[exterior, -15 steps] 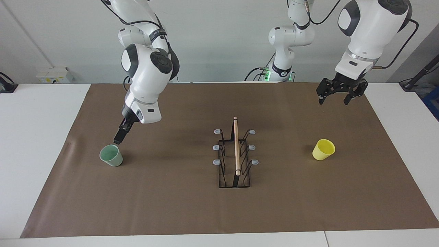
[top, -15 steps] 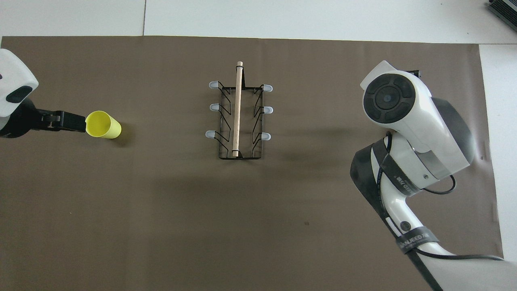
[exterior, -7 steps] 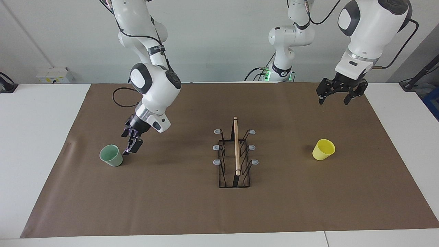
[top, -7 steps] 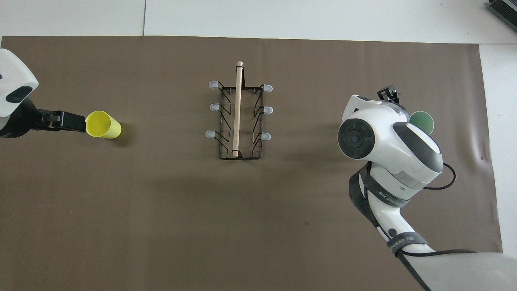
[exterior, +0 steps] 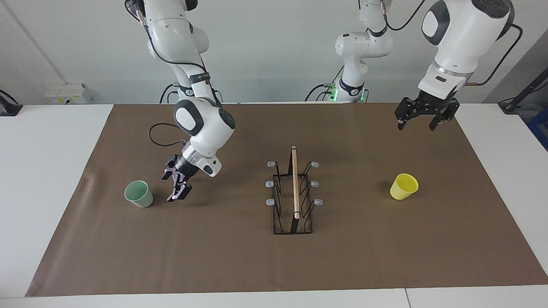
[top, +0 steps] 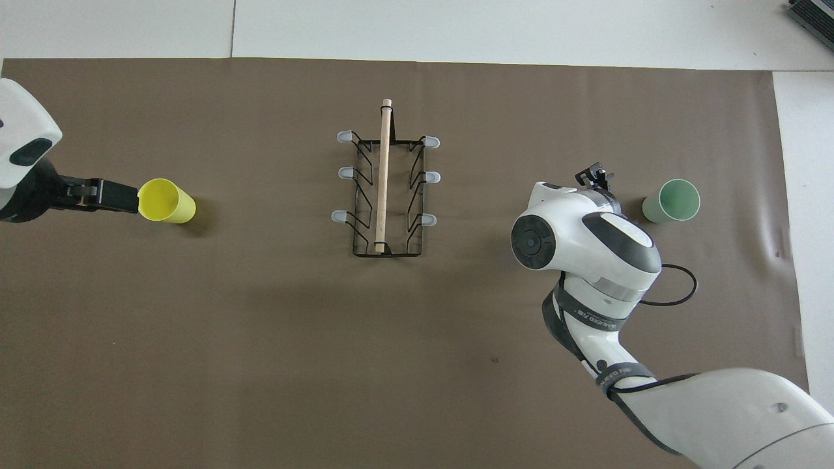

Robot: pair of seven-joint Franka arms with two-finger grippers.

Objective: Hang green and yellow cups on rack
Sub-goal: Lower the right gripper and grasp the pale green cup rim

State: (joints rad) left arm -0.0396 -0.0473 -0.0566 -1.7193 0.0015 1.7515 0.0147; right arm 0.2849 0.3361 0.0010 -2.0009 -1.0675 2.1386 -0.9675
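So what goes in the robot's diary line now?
right end effector: open, beside green cup | left end effector: open, waiting | yellow cup, rack: untouched

A: What is the rack (exterior: 293, 194) made of?
B: Thin black wire, a pale wooden rod on top, smooth grey tips.
A: The cups?
B: Smooth plastic, the green cup (exterior: 138, 193) and the yellow cup (exterior: 403, 186). The brown mat (exterior: 239, 265) looks matt, like paper.

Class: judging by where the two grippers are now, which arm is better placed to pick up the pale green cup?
The right: its open right gripper sits low beside the pale green plastic cup. The left gripper waits open, raised at the yellow cup's end.
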